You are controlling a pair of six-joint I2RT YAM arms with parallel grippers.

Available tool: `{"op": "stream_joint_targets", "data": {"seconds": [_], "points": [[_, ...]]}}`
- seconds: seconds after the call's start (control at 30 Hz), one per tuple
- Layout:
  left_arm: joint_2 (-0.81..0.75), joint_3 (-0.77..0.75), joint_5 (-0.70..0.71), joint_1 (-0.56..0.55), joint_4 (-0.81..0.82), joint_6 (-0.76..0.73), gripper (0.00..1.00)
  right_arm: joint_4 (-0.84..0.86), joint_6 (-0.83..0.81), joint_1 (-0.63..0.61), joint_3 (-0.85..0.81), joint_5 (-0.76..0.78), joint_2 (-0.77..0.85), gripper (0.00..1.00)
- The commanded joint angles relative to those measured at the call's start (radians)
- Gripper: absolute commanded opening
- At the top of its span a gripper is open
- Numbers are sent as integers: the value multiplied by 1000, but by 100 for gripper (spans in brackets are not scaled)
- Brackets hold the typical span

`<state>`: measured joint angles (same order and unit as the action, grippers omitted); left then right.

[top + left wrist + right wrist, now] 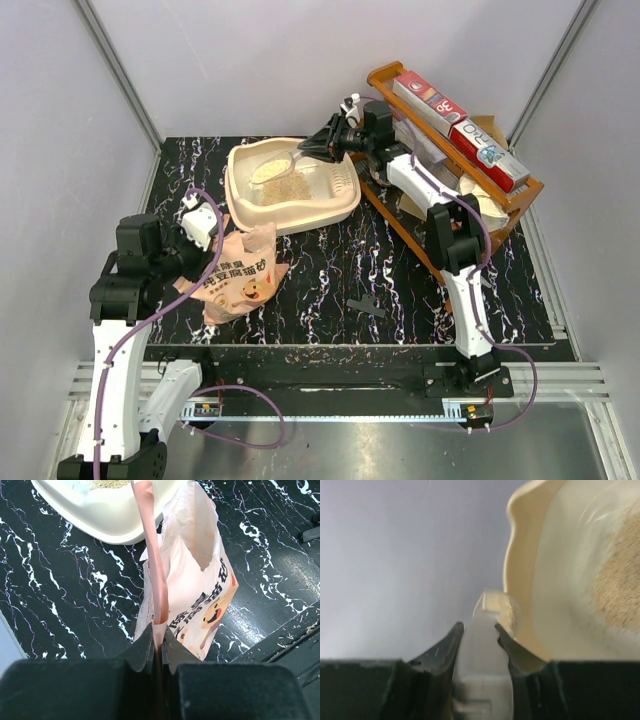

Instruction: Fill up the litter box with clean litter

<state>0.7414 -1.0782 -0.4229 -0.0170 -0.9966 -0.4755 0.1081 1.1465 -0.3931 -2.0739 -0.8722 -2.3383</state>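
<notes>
as far as i could see, the job was only partly done. the litter box (300, 222) sat at the back of the table (330, 270), and a thin patch of litter (290, 190) covered just part of its floor, with the rest bare. my right gripper (306, 151) was clamped on the handle of a scoop (271, 170), held over the box with a load of granules in its bowl, not tipped out, i judged. my left gripper (160, 637) was pinched tight on the top edge of the bag (200, 590), holding it up with its mouth open just beside the box's near wall. left to do, i reckoned: dump this scoopful, take more from the bag, and spread it until the floor was covered. i couldn't tell how much the bag held.
</notes>
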Motion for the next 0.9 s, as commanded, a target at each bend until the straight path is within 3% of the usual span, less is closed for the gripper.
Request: {"op": "stream_joint_targets", "data": {"seconds": [0.0,0.2,0.53,0.8,0.87], "points": [[-23,-65,-4,6,79,-5,6,-126,-175,-13,-84,200,4,2],[-43,-20,-36,6,124,21,7,-332,-395,-46,-238,447,-10,0],[-119,69,-82,6,233,63,7,-404,-758,-107,-275,772,48,0],[-168,124,-117,6,289,94,8,-364,-1109,-128,-252,846,132,0],[-171,138,-126,6,300,104,8,-355,-1276,-153,-209,810,171,0]]}}
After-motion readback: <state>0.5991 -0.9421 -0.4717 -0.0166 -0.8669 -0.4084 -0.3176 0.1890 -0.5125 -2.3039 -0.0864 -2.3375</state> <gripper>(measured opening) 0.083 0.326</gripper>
